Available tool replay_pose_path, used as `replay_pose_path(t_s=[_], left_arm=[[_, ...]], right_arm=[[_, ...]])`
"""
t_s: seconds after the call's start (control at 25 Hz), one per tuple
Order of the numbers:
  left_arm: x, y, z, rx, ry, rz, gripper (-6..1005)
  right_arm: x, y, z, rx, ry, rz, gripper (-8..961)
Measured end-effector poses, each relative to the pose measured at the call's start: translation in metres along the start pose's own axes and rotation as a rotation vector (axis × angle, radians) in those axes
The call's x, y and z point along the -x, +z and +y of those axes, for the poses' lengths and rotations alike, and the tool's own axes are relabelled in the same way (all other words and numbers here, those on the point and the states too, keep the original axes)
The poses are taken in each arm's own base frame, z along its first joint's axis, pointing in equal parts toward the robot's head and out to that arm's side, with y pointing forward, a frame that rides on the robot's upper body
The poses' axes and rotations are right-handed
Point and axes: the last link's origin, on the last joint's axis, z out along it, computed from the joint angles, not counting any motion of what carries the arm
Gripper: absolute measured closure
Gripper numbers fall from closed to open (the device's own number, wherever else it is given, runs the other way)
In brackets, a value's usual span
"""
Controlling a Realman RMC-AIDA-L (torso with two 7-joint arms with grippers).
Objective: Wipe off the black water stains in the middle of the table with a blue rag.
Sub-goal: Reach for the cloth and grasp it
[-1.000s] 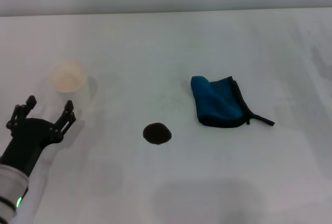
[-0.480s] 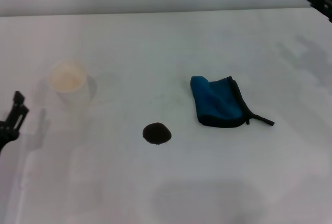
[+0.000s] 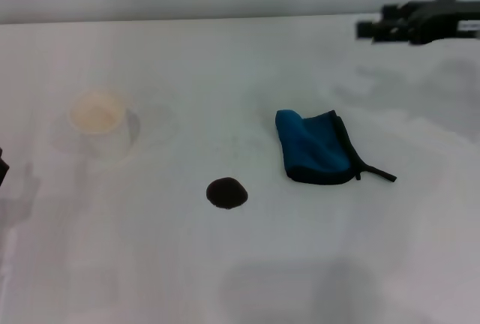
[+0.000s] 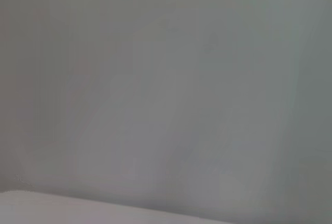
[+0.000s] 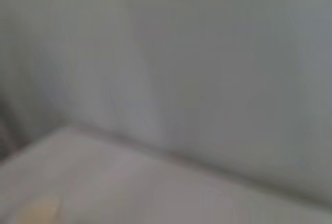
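Nearest, at the left edge of the head view, only a dark sliver of the left gripper (image 3: 2, 171) is seen, low over the table (image 3: 240, 279); whether it is open cannot be told, and nothing is seen in it.

Near the middle, the stain (image 3: 226, 193) is found whole: one roundish dark blotch, edges unsmeared, no wipe marks around it. By that, no wiping is judged to have been done.

To the right of the stain and a little farther off, well apart from it, the rag (image 3: 316, 148) is lying folded on the table, its black strap trailing out to the right. It is not touched by either gripper, so the pickup is judged not yet made.

On the left side, farther back than the stain, a cup (image 3: 97, 118) is standing upright, apart from everything else.

Farthest, at the upper right, the right gripper (image 3: 367, 29) is held above the far part of the table, beyond the rag and well clear of it. Its opening cannot be told; nothing is seen in its hold.

The wrist views give blank grey wall and some of the table top, with a blurred cream-coloured thing at the lower left of the right one.

Left to do, as judged: rag grasped, carried to the stain, stain rubbed off. Task at its very start.
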Motion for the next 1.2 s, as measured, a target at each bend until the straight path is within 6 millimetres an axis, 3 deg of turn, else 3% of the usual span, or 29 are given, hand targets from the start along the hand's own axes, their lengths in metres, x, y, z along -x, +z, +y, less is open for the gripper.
replay_pose_path(t_s=[0.24, 0.48, 0.92, 1.2], left_arm=[[0.005, 0.004, 0.001, 0.001, -0.023, -0.037, 109], [0.008, 0.011, 0.003, 0.007, -0.056, -0.074, 109], [0.004, 0.022, 0.007, 0.029, -0.053, -0.062, 109], [0.003, 0.024, 0.004, 0.030, -0.039, -0.062, 110]], right_arm=[[0.016, 0.032, 0.040, 0.076, -0.091, 0.231, 170], [0.014, 0.061, 0.071, 0.141, -0.149, 0.382, 171], [-0.013, 0.091, 0.062, -0.027, -0.215, 0.544, 171], [-0.020, 0.102, 0.067, -0.080, -0.257, 0.619, 172]])
